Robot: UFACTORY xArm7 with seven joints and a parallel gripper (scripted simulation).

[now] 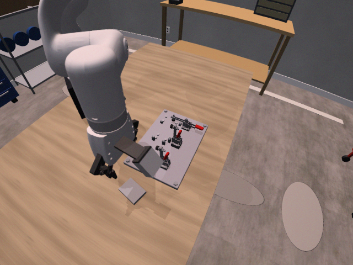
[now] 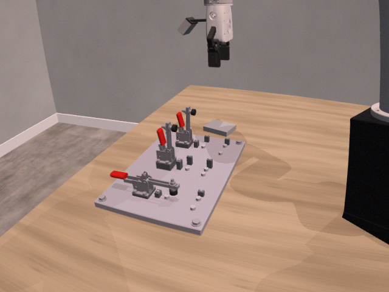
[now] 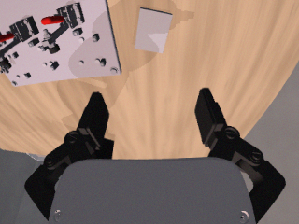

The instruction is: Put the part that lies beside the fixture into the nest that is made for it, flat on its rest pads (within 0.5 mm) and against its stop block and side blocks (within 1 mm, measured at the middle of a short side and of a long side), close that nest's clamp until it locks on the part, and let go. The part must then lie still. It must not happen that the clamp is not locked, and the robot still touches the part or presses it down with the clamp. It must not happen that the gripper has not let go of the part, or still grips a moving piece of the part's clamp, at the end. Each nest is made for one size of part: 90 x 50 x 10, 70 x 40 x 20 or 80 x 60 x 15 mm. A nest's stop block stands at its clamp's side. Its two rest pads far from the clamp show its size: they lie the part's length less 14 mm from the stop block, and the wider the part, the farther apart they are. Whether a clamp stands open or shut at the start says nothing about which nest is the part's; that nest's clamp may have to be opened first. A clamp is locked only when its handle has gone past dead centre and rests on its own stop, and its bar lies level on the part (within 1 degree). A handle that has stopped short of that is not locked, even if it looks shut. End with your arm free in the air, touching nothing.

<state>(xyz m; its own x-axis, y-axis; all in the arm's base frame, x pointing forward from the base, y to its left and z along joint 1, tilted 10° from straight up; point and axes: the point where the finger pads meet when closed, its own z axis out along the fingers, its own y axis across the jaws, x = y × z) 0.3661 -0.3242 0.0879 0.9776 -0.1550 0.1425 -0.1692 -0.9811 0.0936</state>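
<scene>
The part, a flat grey block (image 1: 132, 190), lies on the wooden table just off the fixture plate's near end; it also shows in the exterior view (image 2: 219, 127) and in the wrist view (image 3: 152, 30). The grey fixture plate (image 1: 168, 146) carries three nests with red-handled clamps. Two clamps (image 2: 165, 147) (image 2: 183, 130) stand with handles up and bars raised; the third (image 2: 143, 184) lies down with its handle level. My gripper (image 1: 103, 168) (image 2: 217, 56) (image 3: 150, 101) is open and empty, high above the table, near the part and the plate's end.
The arm's black base (image 2: 367, 170) stands on the table, to the right in the exterior view. A wooden shelf unit (image 1: 228, 34) stands beyond the table's far end. The table edge runs close past the plate's clamp side.
</scene>
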